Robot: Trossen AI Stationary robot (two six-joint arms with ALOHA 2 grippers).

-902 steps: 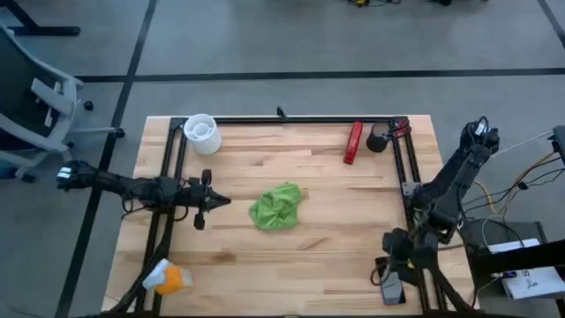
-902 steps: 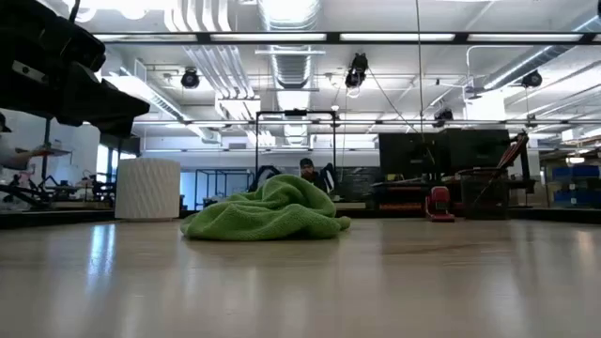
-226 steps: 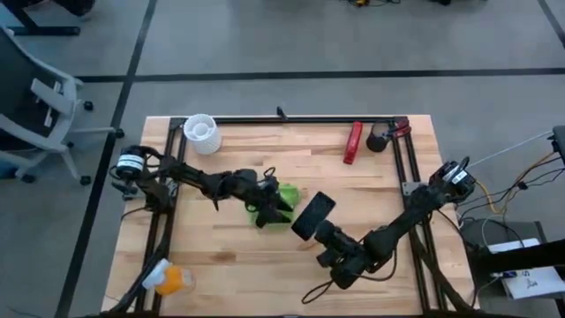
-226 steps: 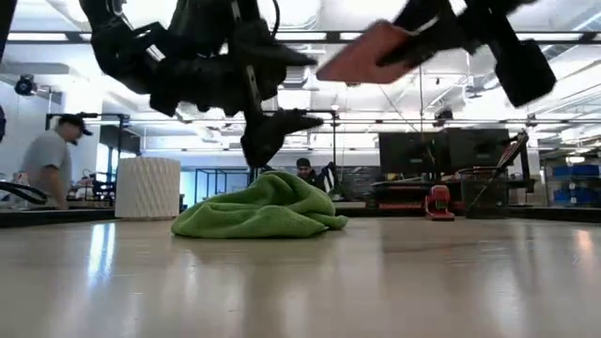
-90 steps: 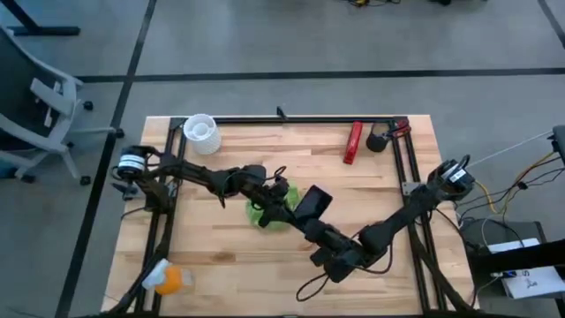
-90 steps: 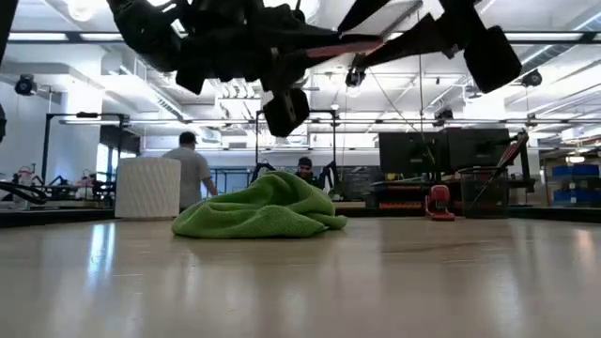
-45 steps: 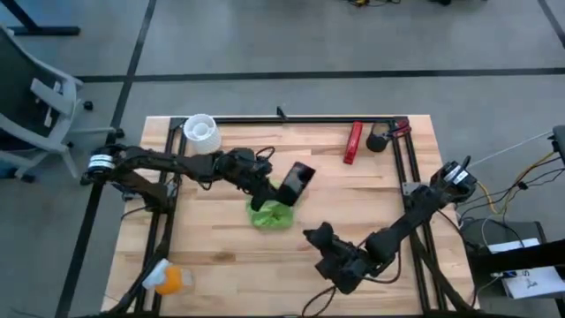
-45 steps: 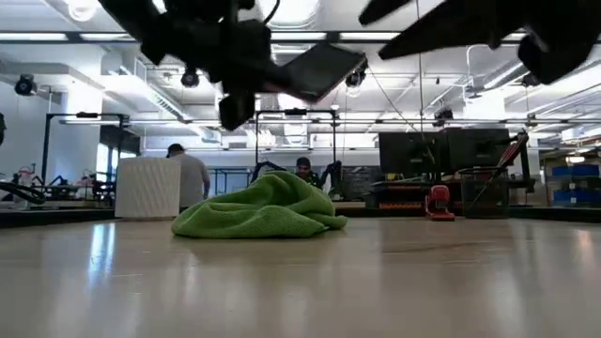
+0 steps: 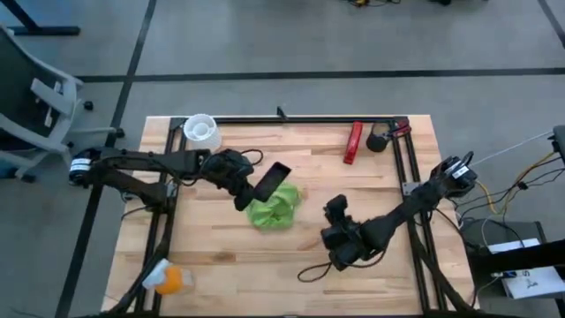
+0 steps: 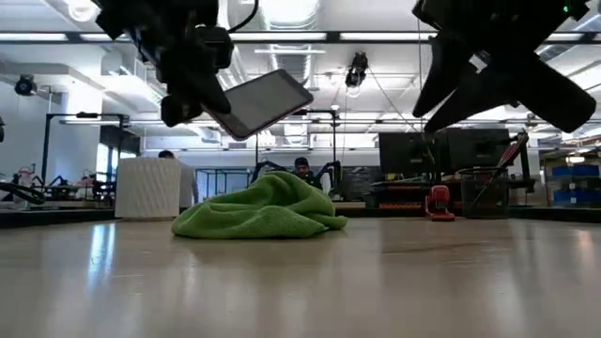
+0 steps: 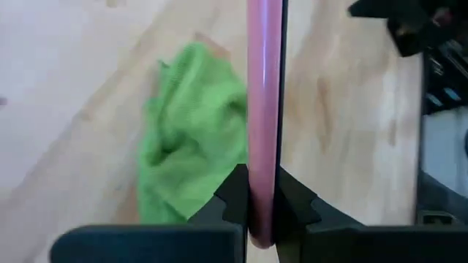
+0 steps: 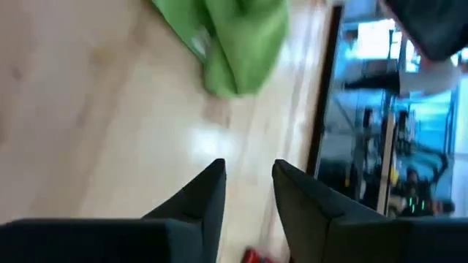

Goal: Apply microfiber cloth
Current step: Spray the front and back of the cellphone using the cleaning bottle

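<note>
The lime-green microfiber cloth [image 9: 275, 212] lies crumpled on the wooden table near its middle, and no gripper touches it [image 10: 268, 211]. Just above its far-left side, my left gripper [image 9: 244, 193] is shut on a black phone [image 9: 274, 179] with a pink edge [image 11: 263, 88]. The phone hangs tilted in the air [image 10: 266, 101]. My right gripper [image 9: 335, 210] hovers to the right of the cloth. It is open, with nothing between its fingers [image 12: 248, 168], and the cloth [image 12: 245, 36] lies ahead of it. My left gripper pinches the phone between its two fingers [image 11: 234, 201], one on each flat face, at the phone's near-left end [image 11: 262, 219]. The fingers come from the table's left. The phone is clear of the table and slants up toward the far right, over the cloth.
A white ribbed cup [image 9: 201, 132] stands at the far left corner. A red object [image 9: 354, 141] and a black one [image 9: 378, 139] lie at the far right. An orange-and-white spray bottle [image 9: 168, 279] sits at the near left edge. Black frame rails [image 9: 402, 168] run along the sides.
My right gripper has let go of the phone and drawn back to the right. My left gripper has taken hold of the phone and carried it toward the table's left, still in the air. The cloth has stayed where it was.
</note>
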